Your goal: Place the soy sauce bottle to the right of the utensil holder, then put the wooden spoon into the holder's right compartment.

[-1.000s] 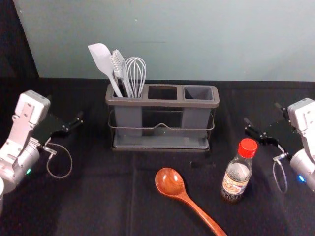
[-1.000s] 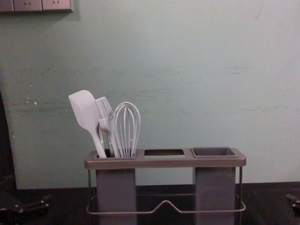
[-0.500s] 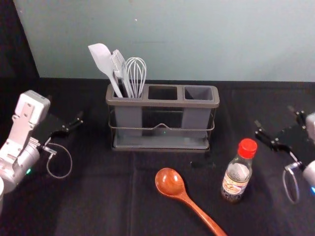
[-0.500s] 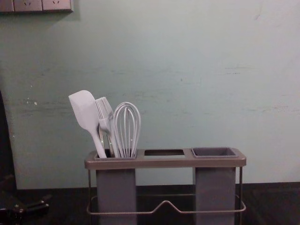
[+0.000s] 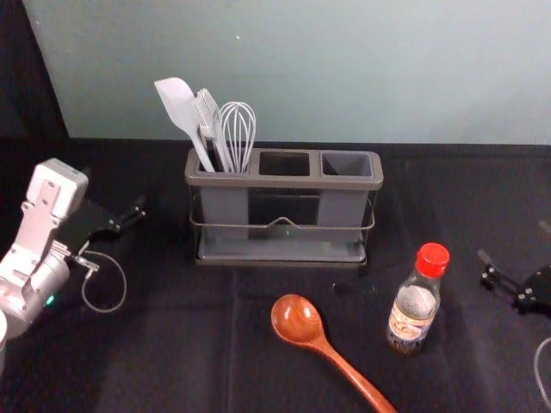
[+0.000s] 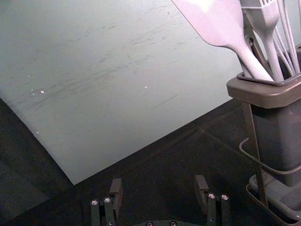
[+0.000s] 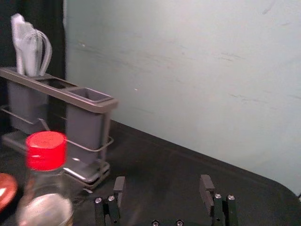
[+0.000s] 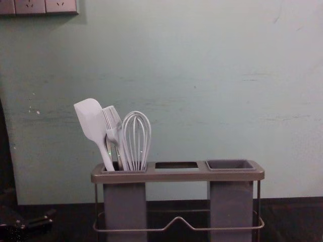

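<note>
My left gripper [image 5: 115, 193] stands open with nothing between its fingers, left of the grey utensil holder [image 5: 284, 181]; the left wrist view shows the gripper [image 6: 159, 182] wide apart. My right gripper [image 5: 515, 244], at the right edge, is open and empty, to the right of the soy sauce bottle [image 5: 414, 303]; in the right wrist view the gripper [image 7: 162, 182] has bare table between its fingers. The red-capped bottle is upright, in front and to the right of the holder. The wooden spoon [image 5: 323, 344] lies in front of the holder, bowl away from me. The holder's right compartment [image 5: 347, 163] is empty.
A white spatula [image 5: 179, 107], a brush and a whisk [image 5: 238, 129] stand in the holder's left compartment. Behind the black-covered table [image 5: 164, 361] rises a pale wall [image 5: 344, 69]. A socket panel [image 8: 38, 6] is high on the wall at the left.
The right gripper has moved away to the right, farther from the bottle, and has left the chest view's right edge. The left arm, bottle, spoon and holder have stayed put.
</note>
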Controlling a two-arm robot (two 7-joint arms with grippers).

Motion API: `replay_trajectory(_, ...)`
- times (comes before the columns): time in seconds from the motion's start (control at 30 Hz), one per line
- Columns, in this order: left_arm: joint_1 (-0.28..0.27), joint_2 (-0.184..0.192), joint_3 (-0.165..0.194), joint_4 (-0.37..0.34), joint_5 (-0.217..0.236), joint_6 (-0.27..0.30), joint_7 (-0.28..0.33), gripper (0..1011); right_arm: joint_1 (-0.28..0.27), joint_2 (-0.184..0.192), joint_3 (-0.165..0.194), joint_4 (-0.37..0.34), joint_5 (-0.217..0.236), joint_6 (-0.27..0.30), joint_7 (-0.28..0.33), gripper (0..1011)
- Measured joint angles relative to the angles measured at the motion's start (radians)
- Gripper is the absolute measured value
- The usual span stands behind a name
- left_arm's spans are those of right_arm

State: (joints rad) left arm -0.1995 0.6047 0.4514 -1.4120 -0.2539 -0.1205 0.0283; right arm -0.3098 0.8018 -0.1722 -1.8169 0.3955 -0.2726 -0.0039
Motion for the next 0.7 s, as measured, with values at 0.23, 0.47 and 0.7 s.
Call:
replay_trajectory(0.23,0.0,0.0,0.0,0.0,0.0,0.0,0.0,1005,-0.11,0.053,0.069,-0.055,0.099,-0.04,0.093,1004)
replay_trajectory(0.47,0.0,0.0,0.0,0.0,0.0,0.0,0.0,1005,-0.161,0.079,0.098,-0.076,0.208,-0.062,0.214,1004)
replay_trajectory(0.7,0.0,0.0,0.0,0.0,0.0,0.0,0.0,1005,-0.144,0.072,0.079,-0.08,0.225,-0.054,0.276,1004)
